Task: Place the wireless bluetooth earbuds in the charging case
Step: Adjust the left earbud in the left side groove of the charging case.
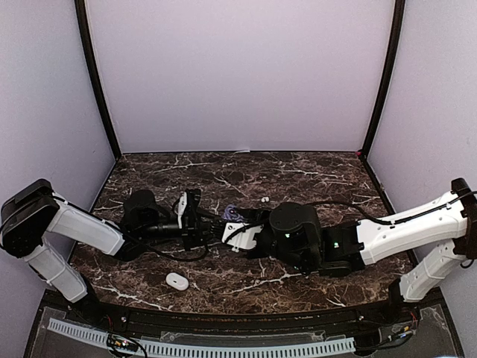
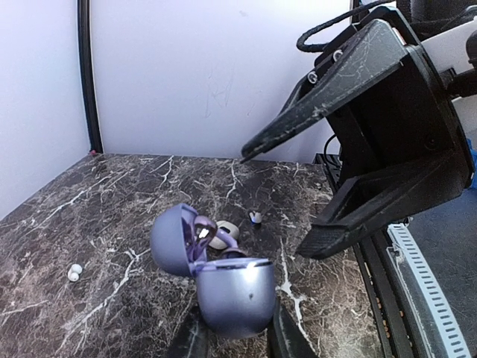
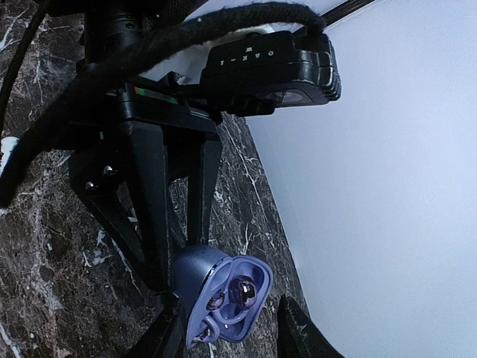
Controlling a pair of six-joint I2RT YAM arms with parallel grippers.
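Note:
The lavender charging case point(image 2: 227, 294) is open, its lid point(image 2: 171, 242) swung to the left, and my left gripper point(image 2: 237, 317) is shut on its body from both sides. A glossy dark lavender earbud point(image 3: 244, 289) sits inside the open case point(image 3: 195, 277); it also shows by the hinge point(image 2: 203, 227). My right gripper point(image 3: 231, 306) is open, both fingers off to one side of the case, clear of it, and nothing held. From the left wrist it looms over the case as black jaws point(image 2: 272, 205). In the top view both grippers meet mid-table at the case point(image 1: 235, 216).
A white earbud point(image 2: 74, 272) lies on the marble to the left, and a small white-and-blue one point(image 2: 256, 218) sits beyond the case. A cream rounded piece point(image 2: 223, 235) rests right behind the case. A white case point(image 1: 177, 281) lies near the front edge, another white bud point(image 1: 264, 199) farther back.

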